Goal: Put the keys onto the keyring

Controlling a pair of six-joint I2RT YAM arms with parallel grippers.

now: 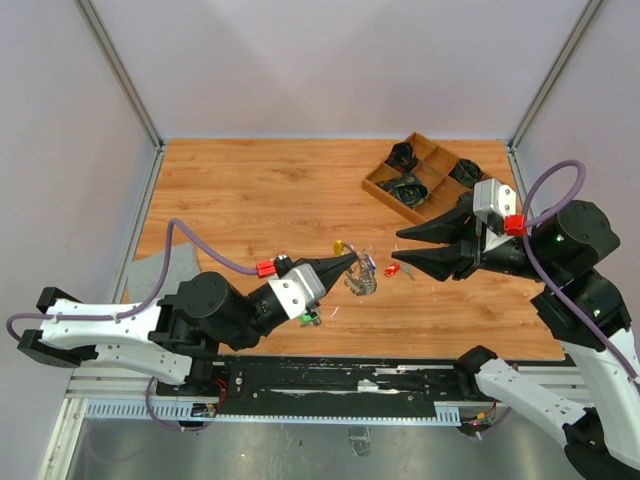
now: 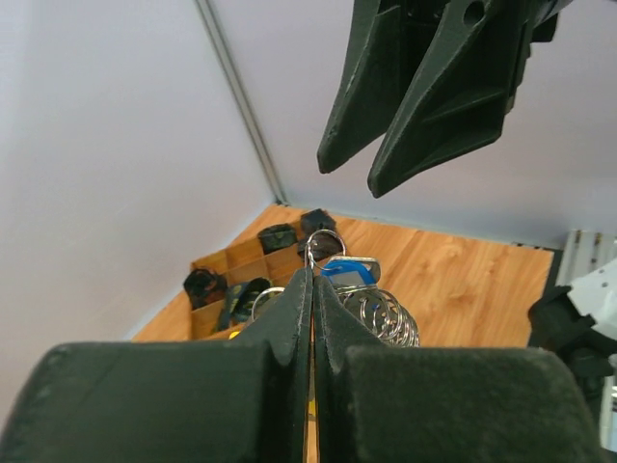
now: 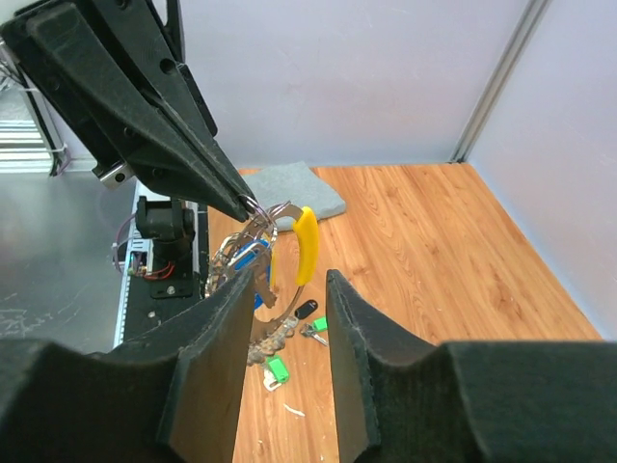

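Keyring [image 1: 361, 282] hangs pinched in the left gripper [image 1: 350, 263], mid-frame; the right gripper [image 1: 402, 247], half-spread and empty, points at it from the right.

Shiny metal wire keyring [image 1: 361, 283] — matt woodgrain table [image 1: 250, 200]

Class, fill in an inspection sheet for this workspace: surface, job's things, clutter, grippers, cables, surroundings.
Surface: wooden table.
Job's things: keyring hangs from the left gripper, a blue key hanging with it; green-tagged keys on the table.
Clutter: compartment tray holding dark items; grey cloth.
Grippers: left shut on the keyring; right gripper open, beside it.
Cables: purple cable looping at each arm.
Surroundings: pale walls.
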